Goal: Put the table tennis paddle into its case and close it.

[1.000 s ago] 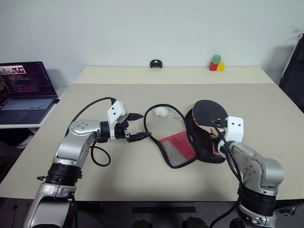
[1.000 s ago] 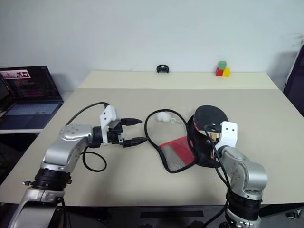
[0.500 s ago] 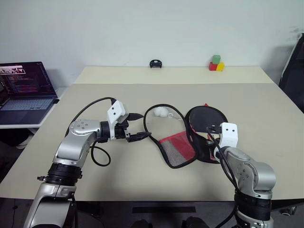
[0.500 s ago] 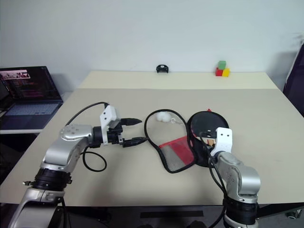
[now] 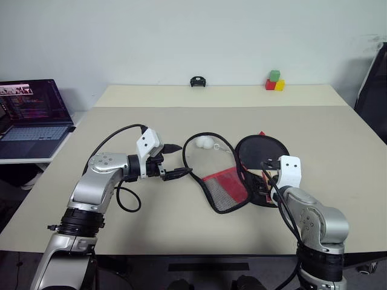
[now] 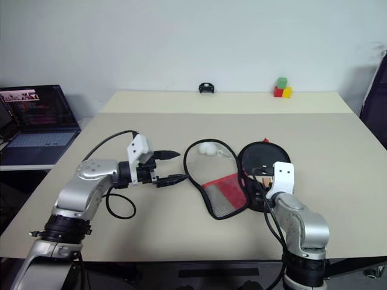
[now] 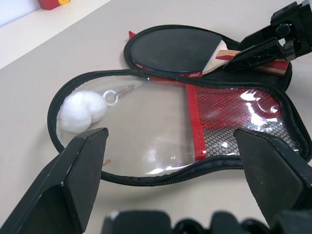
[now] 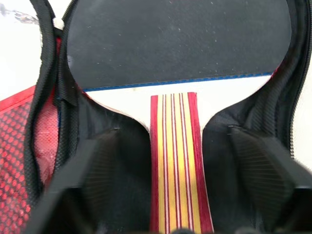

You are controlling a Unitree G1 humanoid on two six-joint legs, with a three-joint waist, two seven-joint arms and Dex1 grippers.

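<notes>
While a laptop sits open on a side desk at the far left, the left gripper hovers over the beige surface with its jaws wide open and empty, pointing right toward the case. Just right of the gripper lies the case's open flap: a black zip loop around a clear panel, with a red mesh pocket at its near end. Two small white balls rest side by side inside the far end of that loop. In the left wrist view both black fingers stand well apart, framing the flap.

Right of the flap lies the other half of the case, and the paddle lies flat in it, black rubber face at the far end, striped wood-and-red handle pointing near, toward the right gripper. The case stays unzipped, the flap folded away to the left. The right gripper is at the near end of the case over the handle; in its wrist view the jaws stand apart on either side of the handle, not clamping it.

At the far edge of the surface sit a small black object and, further right, a cluster of green, red and yellow blocks.
</notes>
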